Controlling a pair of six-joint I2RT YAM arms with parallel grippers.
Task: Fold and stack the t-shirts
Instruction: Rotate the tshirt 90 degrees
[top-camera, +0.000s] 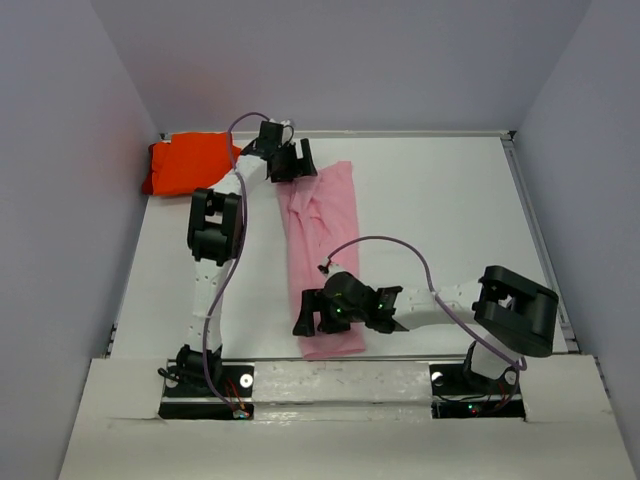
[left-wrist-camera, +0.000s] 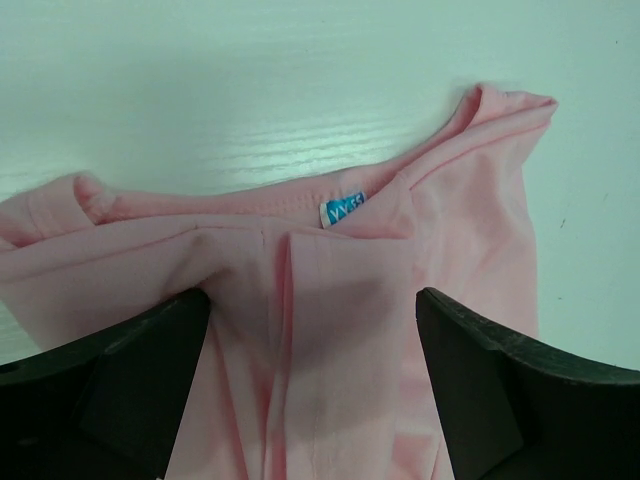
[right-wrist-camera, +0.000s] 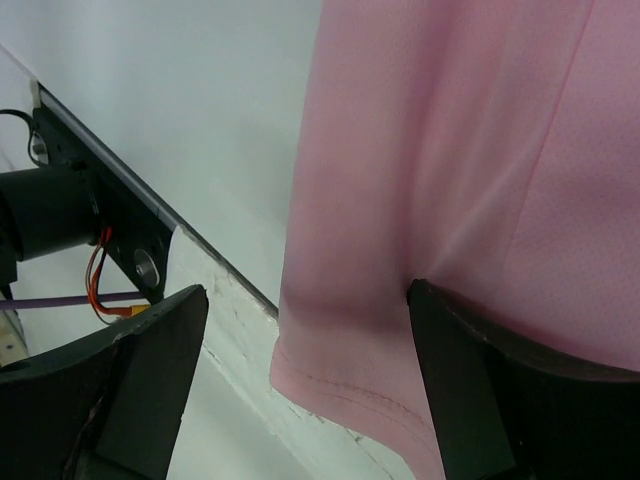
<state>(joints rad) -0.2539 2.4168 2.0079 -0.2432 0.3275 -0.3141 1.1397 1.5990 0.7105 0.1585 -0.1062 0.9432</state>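
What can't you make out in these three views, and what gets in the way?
- Top view: orange t-shirt, right edge behind the left arm.
- Top view: pink t-shirt, part of the near end under the right gripper.
- Left wrist view: neck label, print too small to read.

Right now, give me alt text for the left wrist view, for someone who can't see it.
A light pink t-shirt lies on a white table, collar and blue neck label showing. The open left claw's two black fingers frame it at the bottom corners.
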